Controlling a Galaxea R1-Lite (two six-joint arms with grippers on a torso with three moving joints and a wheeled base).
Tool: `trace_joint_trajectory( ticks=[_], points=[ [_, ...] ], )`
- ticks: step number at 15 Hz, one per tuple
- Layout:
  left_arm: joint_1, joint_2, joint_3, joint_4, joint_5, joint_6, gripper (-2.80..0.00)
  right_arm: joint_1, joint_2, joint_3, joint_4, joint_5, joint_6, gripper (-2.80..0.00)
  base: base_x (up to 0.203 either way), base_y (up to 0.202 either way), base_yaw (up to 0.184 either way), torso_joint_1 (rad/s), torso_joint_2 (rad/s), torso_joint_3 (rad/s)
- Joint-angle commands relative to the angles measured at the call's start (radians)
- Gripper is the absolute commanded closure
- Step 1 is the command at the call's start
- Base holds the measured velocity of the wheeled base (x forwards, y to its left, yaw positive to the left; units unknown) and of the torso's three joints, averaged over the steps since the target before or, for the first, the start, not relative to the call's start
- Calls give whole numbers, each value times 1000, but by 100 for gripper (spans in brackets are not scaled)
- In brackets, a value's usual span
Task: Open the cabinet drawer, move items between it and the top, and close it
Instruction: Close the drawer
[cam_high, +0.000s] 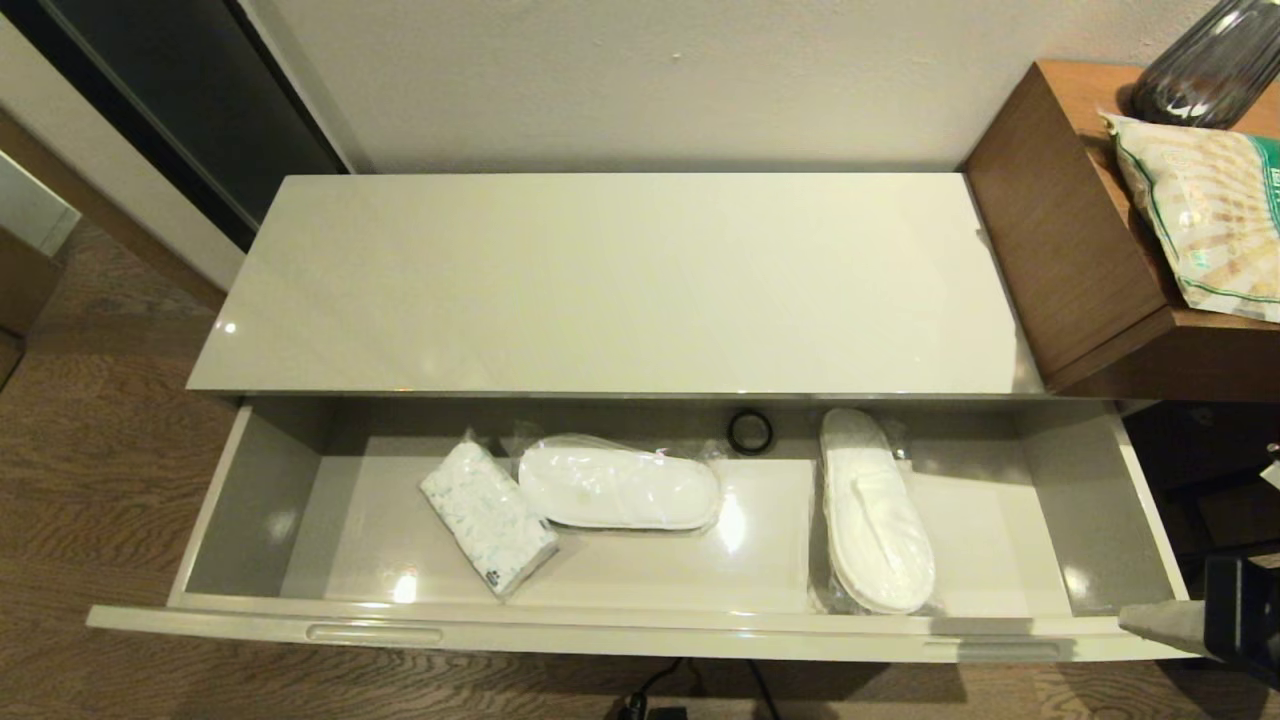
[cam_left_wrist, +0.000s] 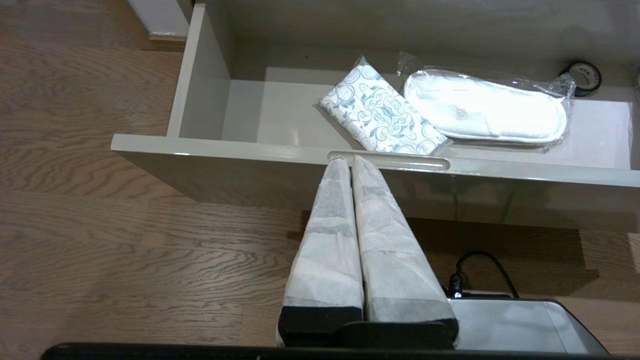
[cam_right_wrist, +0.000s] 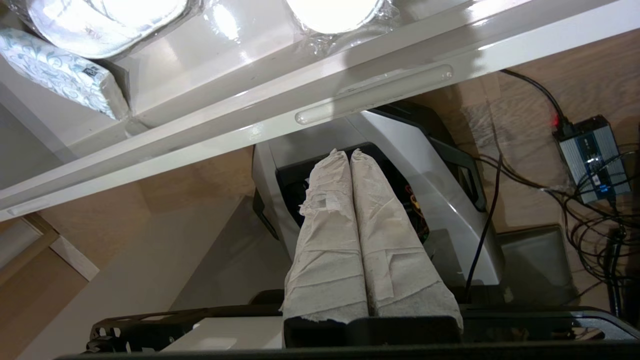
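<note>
The cabinet drawer (cam_high: 620, 628) stands pulled wide open below the glossy cream top (cam_high: 620, 280), which is bare. Two wrapped pairs of white slippers lie inside: one pair (cam_high: 620, 485) in the middle, lying across, and the other pair (cam_high: 875, 510) at the right, pointing front to back. My left gripper (cam_left_wrist: 349, 159) is shut on nothing, out in front of the drawer front (cam_left_wrist: 250, 155), and its tips line up with the left rim recess (cam_left_wrist: 400, 162). It is outside the head view. My right gripper (cam_right_wrist: 348, 152) is shut and empty, low off the drawer's front right corner (cam_high: 1135, 618).
A patterned tissue pack (cam_high: 488, 518) lies left of the middle slippers, and a small black ring (cam_high: 749, 432) sits at the drawer's back. A taller brown wooden table (cam_high: 1060, 230) at the right carries a snack bag (cam_high: 1210, 210) and a dark vase (cam_high: 1215, 60). Cables (cam_right_wrist: 590, 160) lie on the floor.
</note>
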Motion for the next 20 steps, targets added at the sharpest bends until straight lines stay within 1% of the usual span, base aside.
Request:
trace_joint_trajectory(
  ticks=[1,2,5,7,8,11,13,14,17,20],
  points=[
    [0,-2,0,0,0,-1,0,0,-23,0,20,0,3,0,0,0,0,0,0,0],
    [0,-2,0,0,0,-1,0,0,-42,-8,65,0,2,0,0,0,0,0,0,0],
    [0,-2,0,0,0,-1,0,4,-48,-12,138,0,0,0,0,0,0,0,0,0],
    [0,-2,0,0,0,-1,0,16,35,-10,243,0,1,0,0,0,0,0,0,0],
    [0,-2,0,0,0,-1,0,18,78,-9,258,0,3,0,0,0,0,0,0,0],
    [0,-2,0,0,0,-1,0,20,147,0,192,-7,29,0,0,0,0,0,0,0],
    [0,-2,0,0,0,-1,0,20,214,-7,162,-23,91,0,0,0,0,0,0,0],
    [0,-2,0,0,0,-1,0,20,243,-8,145,-27,107,0,0,0,0,0,0,0],
    [0,-2,0,0,0,-1,0,21,336,-9,130,-38,136,0,0,0,0,0,0,0],
    [0,-2,0,0,0,-1,0,30,423,-14,127,-37,143,0,0,0,0,0,0,0]
  ],
)
